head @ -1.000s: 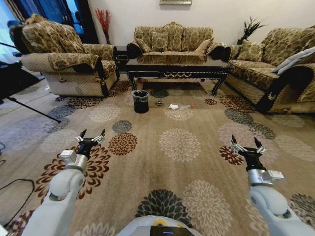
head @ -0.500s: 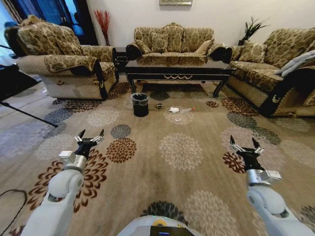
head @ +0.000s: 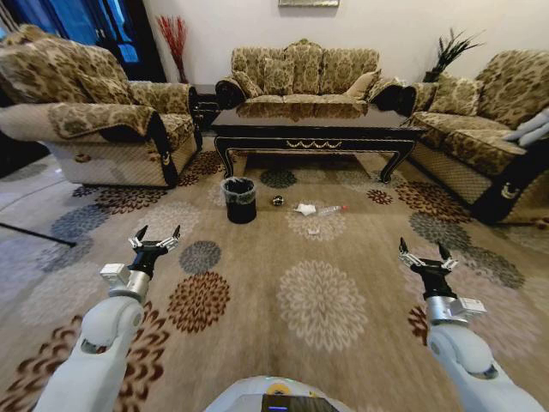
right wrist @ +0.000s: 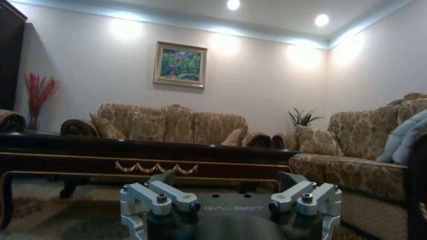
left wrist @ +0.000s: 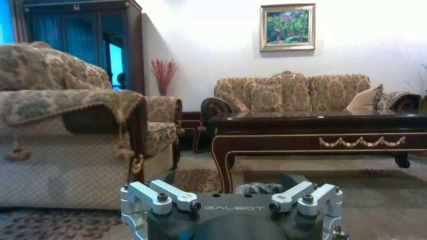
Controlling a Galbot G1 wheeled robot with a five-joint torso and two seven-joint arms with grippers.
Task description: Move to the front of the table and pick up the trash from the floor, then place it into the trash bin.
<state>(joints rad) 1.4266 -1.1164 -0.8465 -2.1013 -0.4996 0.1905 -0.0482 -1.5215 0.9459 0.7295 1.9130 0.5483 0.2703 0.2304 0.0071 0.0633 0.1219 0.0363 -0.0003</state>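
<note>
Ahead of the robot, the table [head: 313, 129] and the litter before it sit nearer and lower in the head view than a second ago; the whole room has shifted together, so the camera has advanced while the things on the carpet lie as they did. Both arms keep the same raised pose.

On the left, the left gripper [head: 155, 236] hovers over the floor [head: 257, 283] with its fingers spread wide and nothing between them. Beyond it stands a patterned armchair [head: 86, 112], with a vase of red branches [head: 176, 39] in the corner behind.

Toward the middle, the trash bin [head: 239, 199] stands upright on the carpet, just in front of the table's left leg. To its right lies the trash: a small dark round piece [head: 278, 201], then crumpled white paper [head: 305, 209], then a clear plastic bottle [head: 332, 209] lying on its side, with a tiny white scrap [head: 313, 229] a little nearer the robot. All are well apart from both grippers, and open carpet lies between.

Behind the table is a sofa [head: 296, 73] against the wall.

On the right, the right gripper [head: 426, 255] is likewise held wide apart and empty, above the carpet, with another sofa [head: 489, 112] beyond it.
</note>
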